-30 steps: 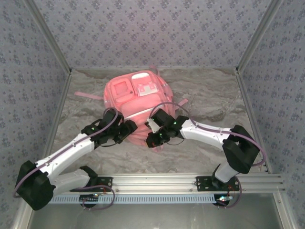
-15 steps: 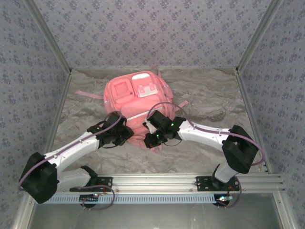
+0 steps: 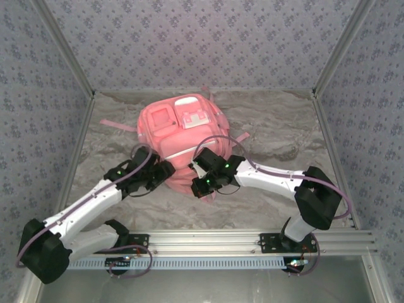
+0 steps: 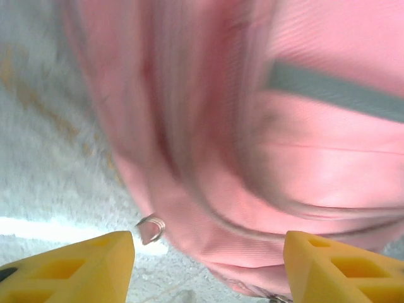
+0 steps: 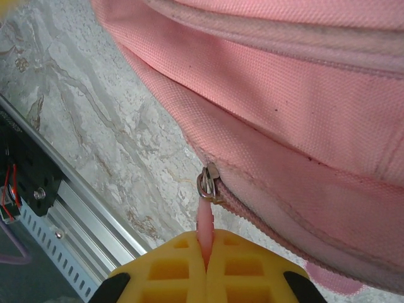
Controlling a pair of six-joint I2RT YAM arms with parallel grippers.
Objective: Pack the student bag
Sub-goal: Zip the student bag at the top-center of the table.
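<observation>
Clamping the zipper pull (image 5: pixel 206 211), the right tool (image 5: pixel 206 245) hides its end.

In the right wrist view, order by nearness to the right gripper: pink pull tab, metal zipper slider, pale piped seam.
1. Pink pull tab, pinched in the right gripper.
2. Metal zipper slider, just above the tab.
3. Pale piped seam, along the top edge.

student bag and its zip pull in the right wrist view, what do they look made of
The student bag: woven synthetic cloth, probably nylon or polyester, matte; a fine weave grain shows. The zip slider: looks like metal, silvery with small glints. The pull tab, pinched in the right gripper: pink and smooth, maybe rubber or coated fabric; hard to tell.
</observation>
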